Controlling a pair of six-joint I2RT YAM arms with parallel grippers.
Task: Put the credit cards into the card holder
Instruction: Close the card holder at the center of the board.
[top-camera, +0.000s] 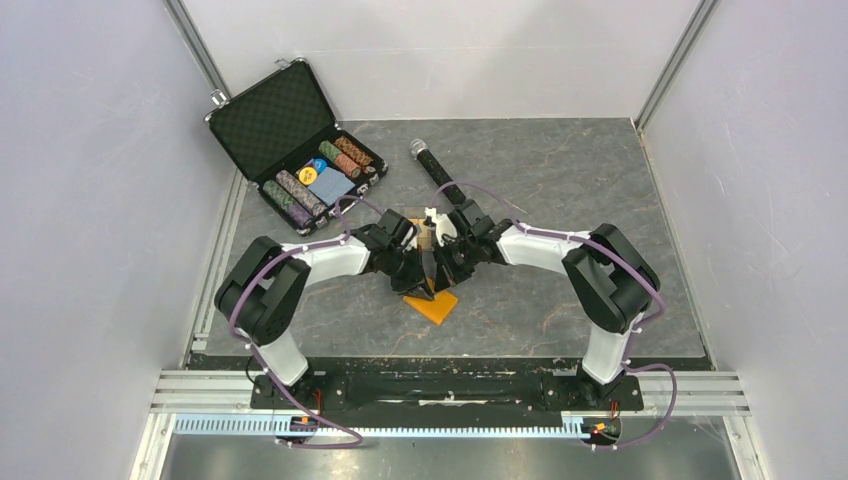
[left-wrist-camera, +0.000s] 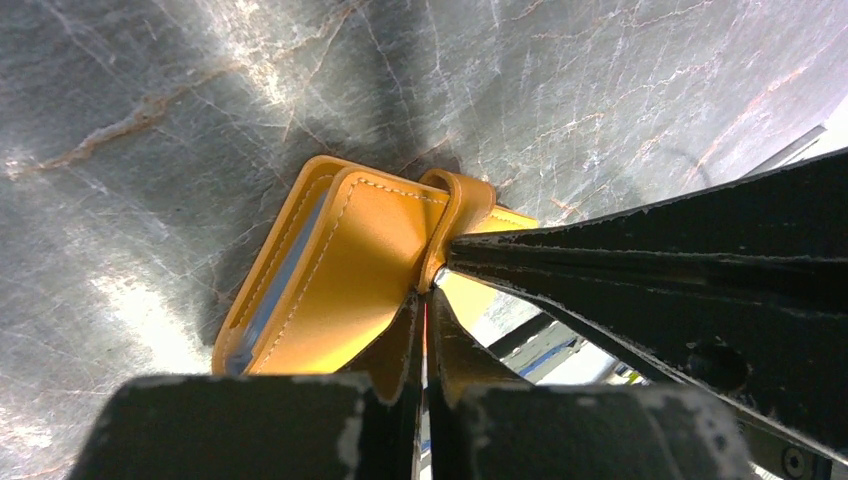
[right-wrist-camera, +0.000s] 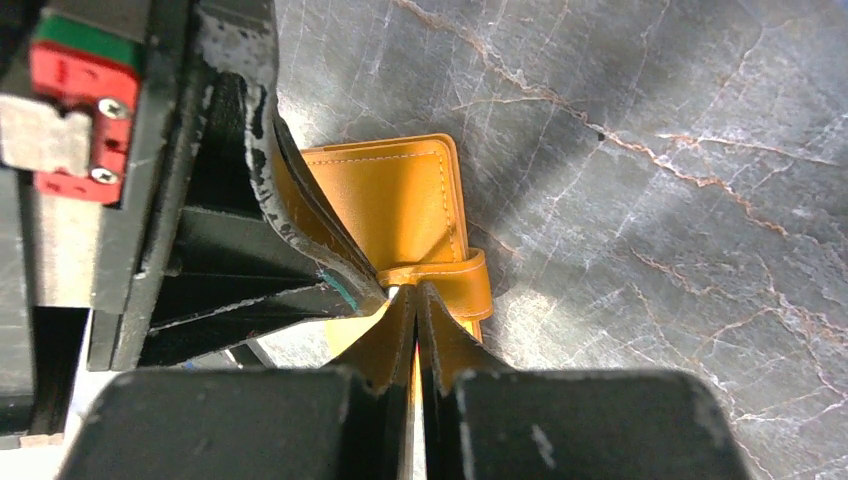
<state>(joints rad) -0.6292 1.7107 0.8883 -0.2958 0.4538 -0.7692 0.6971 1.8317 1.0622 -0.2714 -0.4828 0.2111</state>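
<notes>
Left pincer and right pincer, tips meeting, each clamped on the orange card holder, grey counter beneath them.

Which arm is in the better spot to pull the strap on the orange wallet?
Probably right. The right gripper is shut at the strap of the card holder; the left gripper is shut there too, so it can steady.

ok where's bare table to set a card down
Barest: the table at far right, between the black rod and the right wall. Also the near strip between card holder and arm bases. Crowded: the centre, where left pincer and right pincer pinch the card holder, and far left by the chip case.
</notes>
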